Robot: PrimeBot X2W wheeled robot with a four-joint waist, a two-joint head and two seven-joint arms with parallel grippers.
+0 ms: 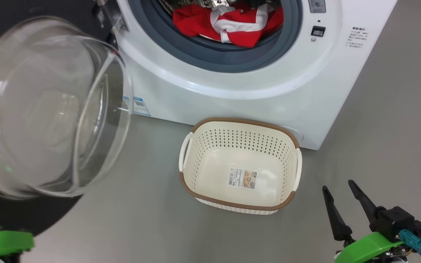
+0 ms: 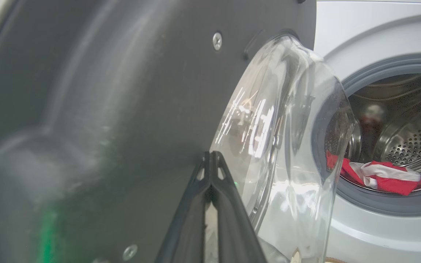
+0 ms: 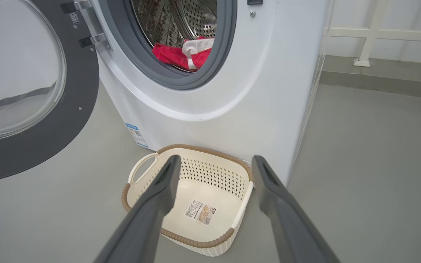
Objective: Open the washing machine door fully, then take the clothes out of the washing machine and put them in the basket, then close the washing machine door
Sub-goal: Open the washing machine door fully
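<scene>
Head view's got the washing machine door (image 1: 49, 109) swung open to the left of the washing machine (image 1: 232, 95), red-and-white clothes (image 1: 232, 23) in its drum (image 3: 196, 11), the basket (image 1: 239, 120) on the floor (image 1: 141, 219) right in front of it, right gripper (image 1: 337, 185) fingers spread wide; left wrist view's got the left gripper (image 2: 210, 155) fingers pressed together by the door.

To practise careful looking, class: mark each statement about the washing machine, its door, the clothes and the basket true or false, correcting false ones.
1. The round, black-rimmed glass washing machine door stands open. True.
2. The cream perforated plastic basket holds clothes. False: it holds only a sticker.
3. The red-and-white clothes lie in the white front-loading washing machine. True.
4. The right arm's jaws grip the basket. False: they stand open, apart from it.
</scene>
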